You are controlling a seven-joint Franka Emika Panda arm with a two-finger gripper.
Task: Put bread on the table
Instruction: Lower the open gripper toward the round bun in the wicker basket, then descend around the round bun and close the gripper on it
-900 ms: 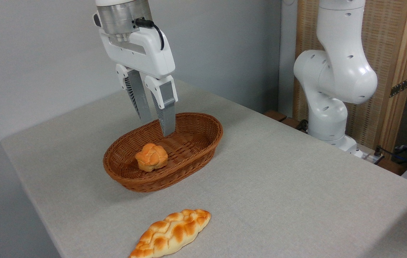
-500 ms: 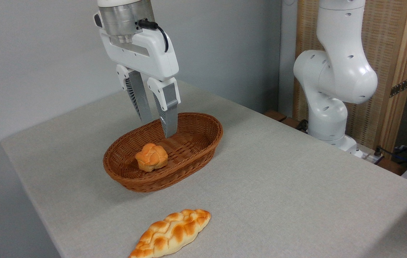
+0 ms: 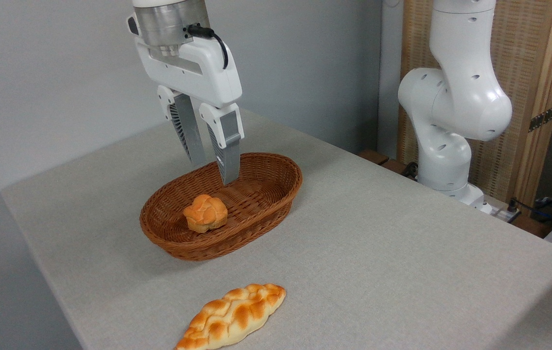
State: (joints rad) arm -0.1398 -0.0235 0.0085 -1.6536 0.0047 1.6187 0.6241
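Table [image 3: 378, 243], large, rectangular, draped in light grey-beige cloth falling over near-left edge. Brown oval wicker basket [image 3: 276, 192] sits directly on cloth, toward back left. Long braided loaf [image 3: 232, 316], golden with paler underside, lies flat on cloth near front edge, apart from basket, angled diagonally. Right half of tabletop bare cloth.

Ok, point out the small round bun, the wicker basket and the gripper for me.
Small round bun [image 3: 205, 212]: fixed camera, on its cracked top.
Wicker basket [image 3: 276, 190]: fixed camera, on its right inner wall.
Gripper [image 3: 214, 173]: fixed camera, midway between its fingertips, above the basket's far end.
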